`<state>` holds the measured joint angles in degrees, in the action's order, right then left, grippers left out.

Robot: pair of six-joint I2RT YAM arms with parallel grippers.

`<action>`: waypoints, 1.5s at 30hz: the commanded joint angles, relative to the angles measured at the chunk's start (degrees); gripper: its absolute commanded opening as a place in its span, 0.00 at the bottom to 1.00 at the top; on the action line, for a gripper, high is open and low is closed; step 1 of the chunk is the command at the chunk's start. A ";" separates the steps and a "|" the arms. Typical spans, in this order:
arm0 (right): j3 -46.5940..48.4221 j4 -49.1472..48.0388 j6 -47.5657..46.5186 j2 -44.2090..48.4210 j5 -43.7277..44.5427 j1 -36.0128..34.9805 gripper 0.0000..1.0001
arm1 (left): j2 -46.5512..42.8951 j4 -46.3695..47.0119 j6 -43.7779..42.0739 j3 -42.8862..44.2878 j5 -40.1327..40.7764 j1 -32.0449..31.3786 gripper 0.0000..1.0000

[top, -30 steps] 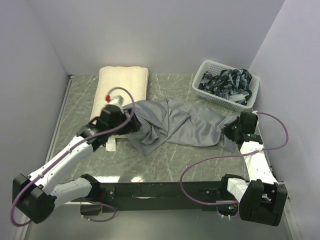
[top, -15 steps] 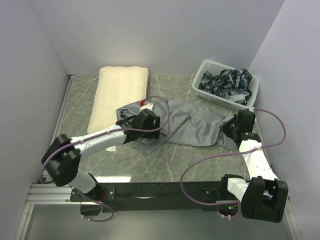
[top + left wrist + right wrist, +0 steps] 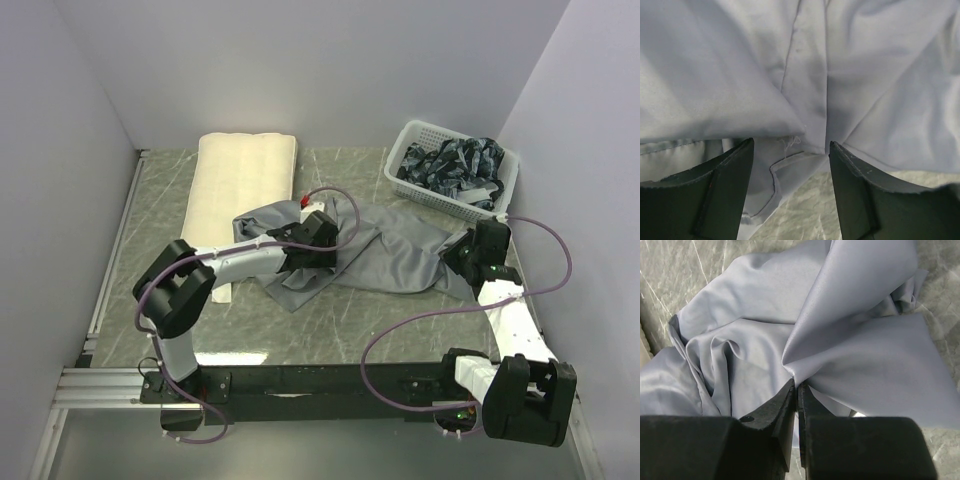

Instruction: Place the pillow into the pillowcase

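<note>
The green marbled desk (image 3: 350,320) carries 3 things: a cream pillow (image 3: 245,180) at the far left corner, a white basket (image 3: 417,131) of dark cloth (image 3: 450,160) at the far right corner, and a crumpled grey pillowcase (image 3: 395,250) across the middle, just beside the pillow.

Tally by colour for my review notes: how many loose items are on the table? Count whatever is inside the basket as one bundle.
Cream: 1, pillow
Grey: 1, pillowcase
White: 1, basket
Dark patterned: 1, cloth bundle in the basket
Total: 4

Grey pillowcase (image 3: 390,255) crumpled mid-table, pillow (image 3: 240,190) far left; L gripper (image 3: 328,252) over pillowcase; basket (image 3: 440,198) far right
</note>
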<state>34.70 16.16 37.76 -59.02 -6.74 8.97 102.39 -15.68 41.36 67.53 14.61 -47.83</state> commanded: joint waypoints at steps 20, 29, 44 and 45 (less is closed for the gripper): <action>1.25 -1.66 -1.81 -0.21 1.03 -0.36 0.13 | -6.30 -3.03 3.46 9.29 12.65 5.98 0.01; 4.93 0.53 -1.02 -0.39 2.26 -0.18 0.17 | -30.13 -7.61 -1.28 9.81 2.98 27.08 0.01; 28.93 10.38 1.36 -0.04 2.79 0.26 0.20 | -25.93 -15.87 -2.69 39.25 -8.89 40.45 0.01; 28.06 10.21 1.18 0.57 2.18 0.26 0.23 | -25.49 -15.96 -2.78 39.17 -9.68 40.45 0.01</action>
<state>61.25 23.22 39.33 -60.95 -4.82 8.93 76.60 -31.18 40.03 103.04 9.32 -7.64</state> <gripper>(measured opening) 0.192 0.022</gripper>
